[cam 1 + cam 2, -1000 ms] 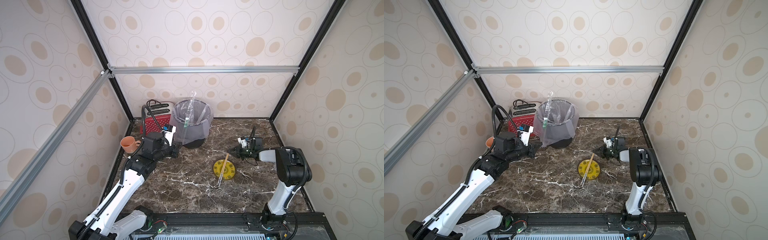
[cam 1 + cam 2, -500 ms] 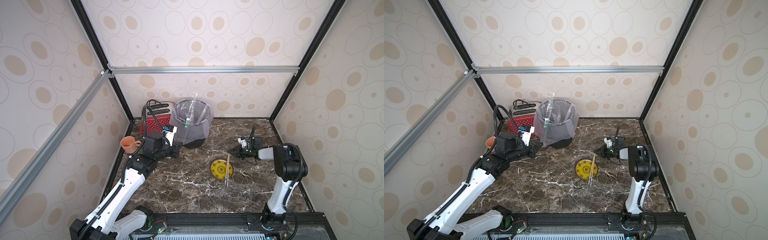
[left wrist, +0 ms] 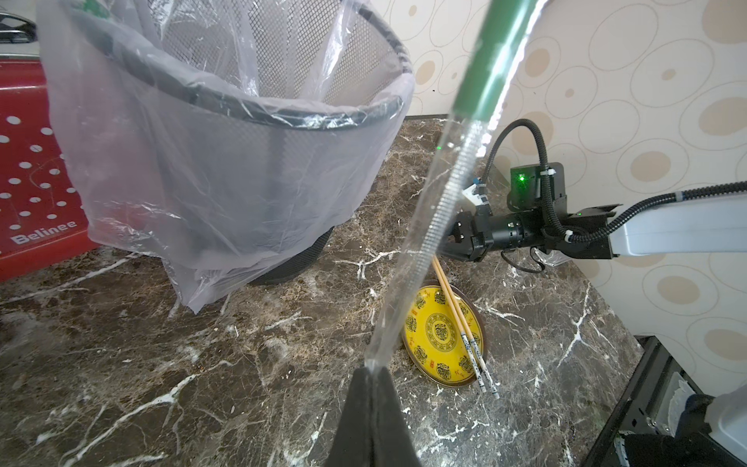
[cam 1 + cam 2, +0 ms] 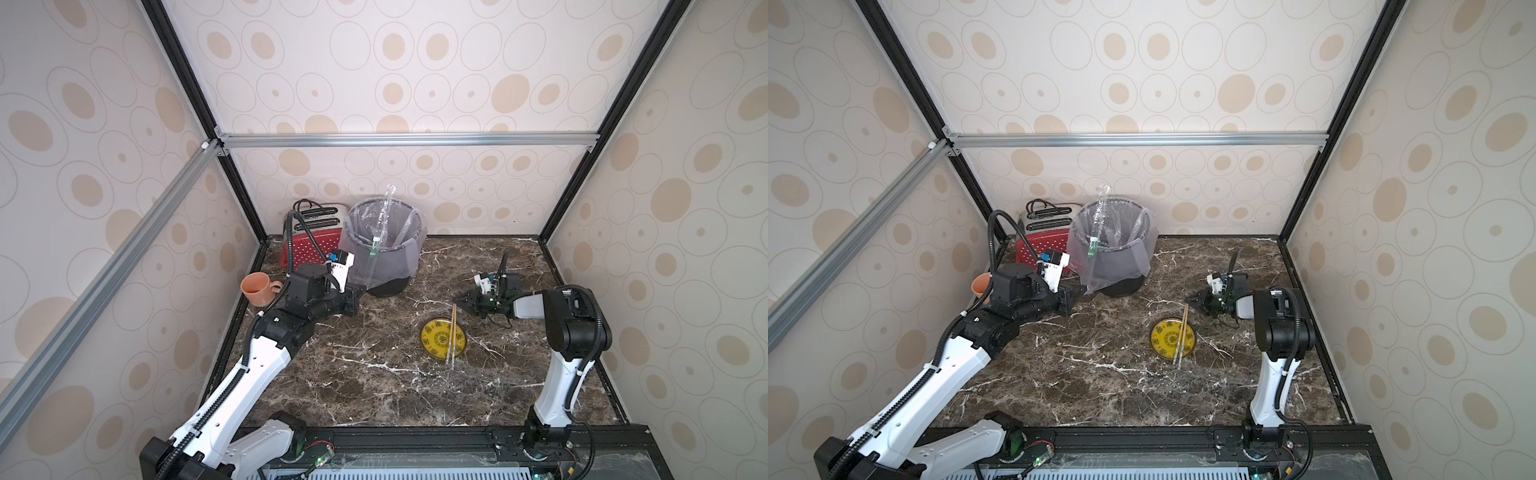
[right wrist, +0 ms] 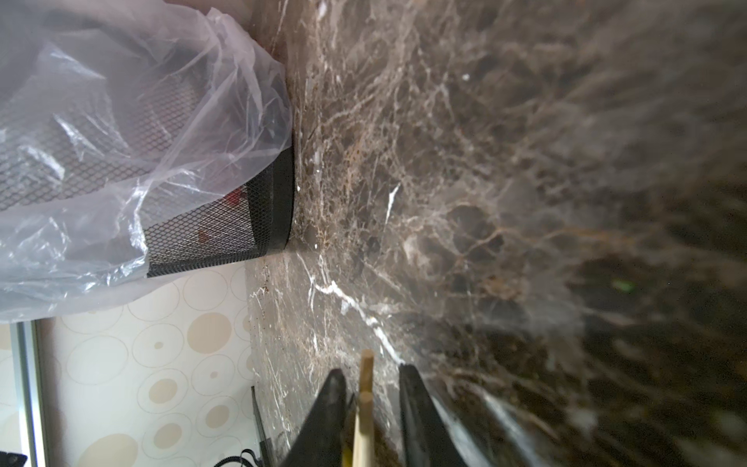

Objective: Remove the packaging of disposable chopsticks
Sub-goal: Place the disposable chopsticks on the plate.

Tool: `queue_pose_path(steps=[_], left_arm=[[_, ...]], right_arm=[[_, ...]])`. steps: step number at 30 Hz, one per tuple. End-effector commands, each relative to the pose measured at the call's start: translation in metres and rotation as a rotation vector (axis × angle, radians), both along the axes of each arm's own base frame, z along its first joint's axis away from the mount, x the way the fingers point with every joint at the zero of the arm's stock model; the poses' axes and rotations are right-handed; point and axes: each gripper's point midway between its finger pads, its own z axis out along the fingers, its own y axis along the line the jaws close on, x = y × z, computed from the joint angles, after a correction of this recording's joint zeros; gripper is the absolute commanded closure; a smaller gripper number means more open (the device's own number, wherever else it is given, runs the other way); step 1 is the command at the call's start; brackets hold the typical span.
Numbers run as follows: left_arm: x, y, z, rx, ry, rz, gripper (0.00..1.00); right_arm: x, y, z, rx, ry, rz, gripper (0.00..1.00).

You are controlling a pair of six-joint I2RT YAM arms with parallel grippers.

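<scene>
The packaging [image 3: 428,238] is pinched by the left gripper [image 3: 370,370]. The disposable chopsticks [image 5: 366,420] are flanked at one end by the right gripper [image 5: 372,370], jaws parted.

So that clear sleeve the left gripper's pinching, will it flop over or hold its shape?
Probably holds shape: the packaging stands almost straight from the left gripper, pinched at one end only. Likely very light: it looks like empty thin film. Its glossy surface could slip.
</scene>
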Motion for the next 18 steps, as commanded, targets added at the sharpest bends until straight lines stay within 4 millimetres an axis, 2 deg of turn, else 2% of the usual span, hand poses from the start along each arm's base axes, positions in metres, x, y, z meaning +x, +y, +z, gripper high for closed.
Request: queue_pose_path(steps=[1, 6, 9, 14, 16, 18], left_arm=[[-0.002, 0.001, 0.007, 0.016, -0.019, -0.02, 1.0], [0.0, 0.003, 0.01, 0.037, -0.012, -0.013, 1.0], [0.01, 0.01, 0.019, 0.111, -0.003, 0.027, 1.0], [0.046, 0.023, 0.038, 0.222, 0.011, 0.14, 1.0], [0.061, 0.025, 0.038, 0.276, 0.029, 0.16, 1.0], [0.077, 0.031, 0.045, 0.338, 0.012, 0.193, 1.0]], right_arm=[[0.007, 0.0, 0.0, -0.011, -0.011, -0.005, 0.71], [0.007, -0.002, 0.004, -0.036, -0.014, -0.006, 0.62], [0.005, -0.009, 0.011, -0.092, -0.024, -0.012, 0.53], [0.004, -0.015, 0.035, -0.157, -0.057, -0.009, 0.43], [0.005, -0.015, 0.043, -0.159, -0.072, -0.008, 0.39], [0.004, -0.016, 0.045, -0.163, -0.075, -0.008, 0.38]])
